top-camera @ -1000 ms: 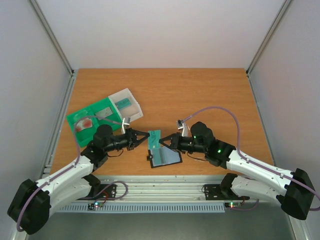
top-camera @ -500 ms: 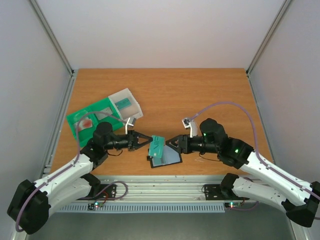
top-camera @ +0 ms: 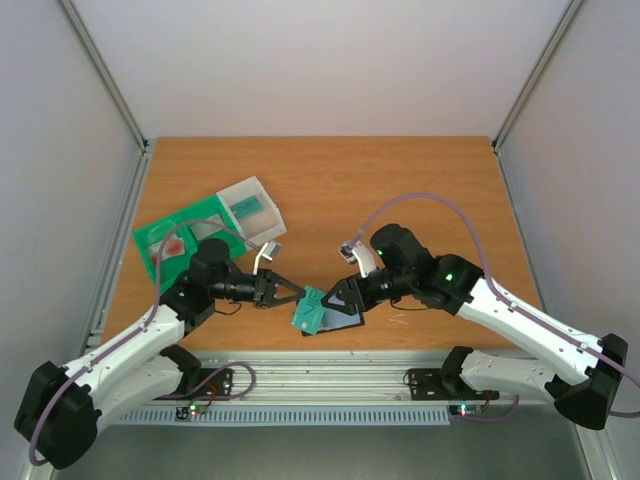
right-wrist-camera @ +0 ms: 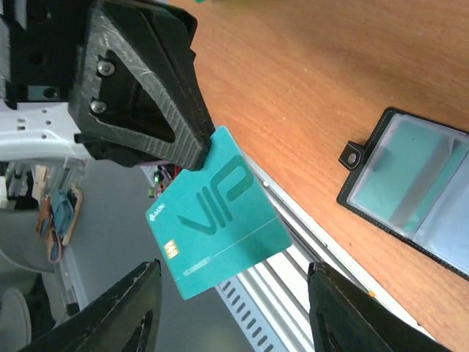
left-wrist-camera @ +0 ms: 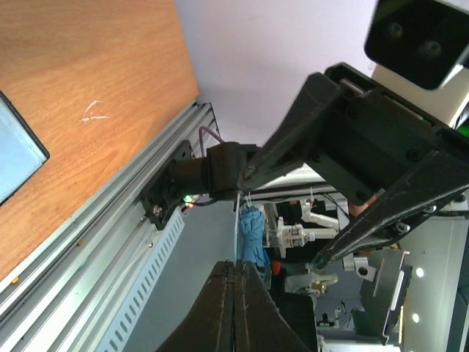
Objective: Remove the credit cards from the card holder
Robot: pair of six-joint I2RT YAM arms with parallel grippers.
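left gripper (top-camera: 296, 297): fingers pressed together on one corner of teal card (right-wrist-camera: 216, 213) (vip lettering legible in right wrist view). card held in the air, tilted, over the near edge of table (top-camera: 420, 180), just left of card holder (right-wrist-camera: 410, 187), not touching it. right gripper (top-camera: 338, 296): fingers spread, nothing between them, card facing the gap and apart from both. card holder lying open and flat on the table, greyish-blue sleeves up, tab (right-wrist-camera: 354, 156) toward the card; partly hidden under right gripper in top view. sorting tray (top-camera: 185, 235) well apart at far left, another teal piece in its white compartment, something reddish on the green part.
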